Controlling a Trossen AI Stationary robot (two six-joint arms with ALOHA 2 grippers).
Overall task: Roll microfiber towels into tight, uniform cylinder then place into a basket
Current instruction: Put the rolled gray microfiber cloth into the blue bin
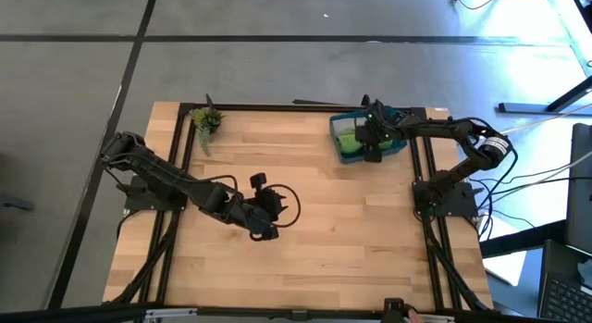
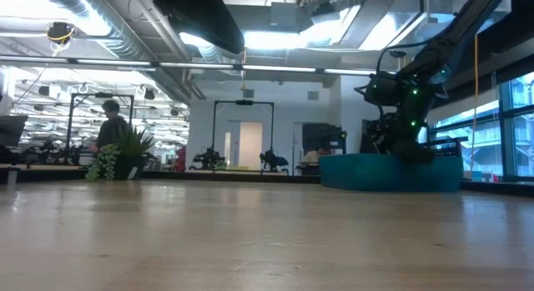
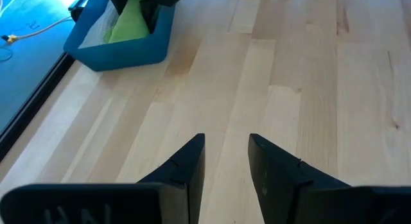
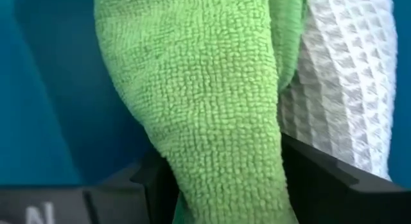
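Observation:
The teal-blue basket (image 1: 400,147) stands at the table's far right. In it lie the rolled lime-green towel (image 4: 212,102) and, beside it, a pale waffle-weave towel (image 4: 347,76). My right gripper (image 1: 372,149) reaches down into the basket. Its fingers are parted, one on either side of the green roll. In the low view the basket's wall (image 2: 388,173) hides those fingers. My left gripper (image 3: 227,153) hangs open over bare wood near the table's middle, holding nothing. My right gripper comes at the green towel from above, slanting down, one finger (image 4: 151,179) and the other (image 4: 321,179) on either side of the roll. The roll fills the gap between them and rests in the basket. Whether the fingers touch it I cannot tell.
A small potted plant (image 1: 205,121) stands at the table's far left. The wide wooden tabletop (image 1: 314,258) stretches between the arms. In the room beyond the table a person (image 2: 110,124) shows behind the plant.

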